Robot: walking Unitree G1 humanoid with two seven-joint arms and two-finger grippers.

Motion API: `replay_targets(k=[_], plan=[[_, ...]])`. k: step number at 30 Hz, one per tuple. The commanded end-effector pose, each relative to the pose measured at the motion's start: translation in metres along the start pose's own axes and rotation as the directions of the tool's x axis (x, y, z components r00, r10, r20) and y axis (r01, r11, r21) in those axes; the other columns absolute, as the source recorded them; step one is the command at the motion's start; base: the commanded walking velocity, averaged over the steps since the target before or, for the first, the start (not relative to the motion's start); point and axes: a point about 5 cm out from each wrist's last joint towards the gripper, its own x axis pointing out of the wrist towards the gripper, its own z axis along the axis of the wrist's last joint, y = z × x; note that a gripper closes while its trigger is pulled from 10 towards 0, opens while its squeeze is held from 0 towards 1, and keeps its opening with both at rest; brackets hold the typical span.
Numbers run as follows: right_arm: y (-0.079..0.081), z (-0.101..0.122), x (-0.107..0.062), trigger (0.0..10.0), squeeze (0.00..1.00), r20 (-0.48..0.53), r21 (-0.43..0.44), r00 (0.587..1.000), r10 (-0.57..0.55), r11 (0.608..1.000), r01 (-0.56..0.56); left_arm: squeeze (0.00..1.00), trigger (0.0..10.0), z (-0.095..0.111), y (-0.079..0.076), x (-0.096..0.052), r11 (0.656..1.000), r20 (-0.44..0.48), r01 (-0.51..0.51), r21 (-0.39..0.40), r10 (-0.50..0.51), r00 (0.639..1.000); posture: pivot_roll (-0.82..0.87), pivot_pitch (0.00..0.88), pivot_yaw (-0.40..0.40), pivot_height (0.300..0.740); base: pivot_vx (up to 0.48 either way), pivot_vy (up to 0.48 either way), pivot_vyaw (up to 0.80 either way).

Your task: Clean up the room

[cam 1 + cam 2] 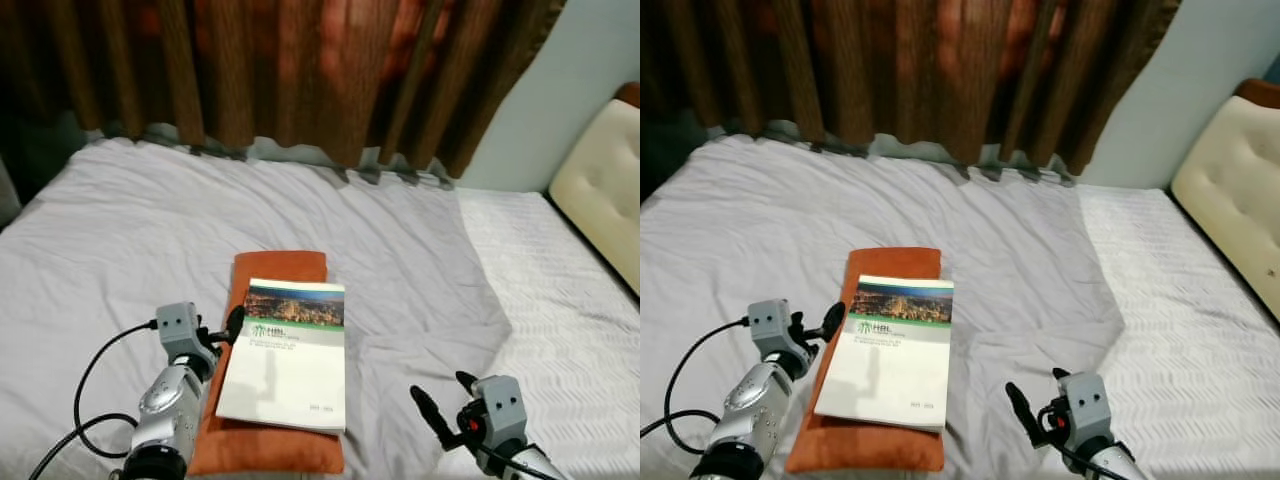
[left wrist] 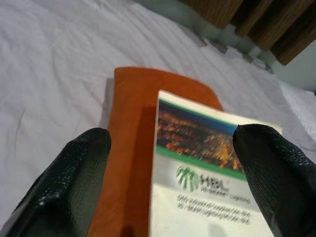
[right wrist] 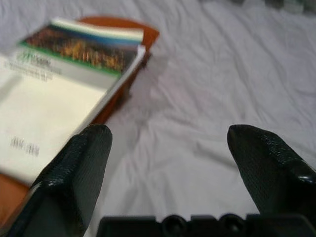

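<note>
Both claws, left [image 1: 232,325] and right [image 1: 440,395], gape empty beside the book [image 1: 288,354].

Two silver arms with grey box wrists; left pincer [image 1: 228,330] and right pincer [image 1: 440,400] have black textured fingers; black cable [image 1: 85,385] loops off left arm.

One book [image 1: 287,355] is lying on one orange cushion [image 1: 268,444], seemingly a single folded piece, on one bed [image 1: 120,230]; two grippers are showing.
</note>
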Motion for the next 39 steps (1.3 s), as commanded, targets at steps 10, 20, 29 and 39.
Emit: replay_targets(k=[10, 20, 29, 39], plan=[[-0.004, 0.005, -0.002, 10.0, 0.00, -0.029, -0.022, 0.999, 0.033, 0.999, -0.034, 0.00, 10.0, -0.040, 0.009, -0.017, 0.979, -0.119, -0.068, -0.191, 0.046, 0.992, -0.11, 0.164, -0.198, 0.740, 0.000, 0.000, 0.00], [0.010, 0.006, 0.004, 10.0, 0.00, -0.029, 0.122, 0.985, 0.168, 0.979, -0.164, 0.00, 10.0, -0.039, 0.014, -0.017, 0.971, -0.116, -0.071, -0.228, 0.045, 0.992, -0.10, 0.167, -0.186, 0.740, 0.000, 0.000, 0.00], [0.025, 0.000, 0.009, 10.0, 0.00, -0.043, 0.187, 0.972, 0.232, 0.957, -0.220, 0.00, 10.0, -0.036, 0.008, -0.012, 0.981, -0.141, 0.002, -0.192, -0.030, 0.990, -0.07, 0.184, -0.131, 0.740, 0.000, 0.000, 0.00], [0.043, -0.006, 0.013, 10.0, 0.00, -0.019, 0.244, 0.975, 0.221, 0.947, -0.210, 0.00, 10.0, -0.027, 0.006, -0.006, 0.987, -0.164, 0.097, -0.126, -0.117, 0.980, -0.04, 0.187, -0.054, 0.740, 0.000, 0.000, 0.00]])
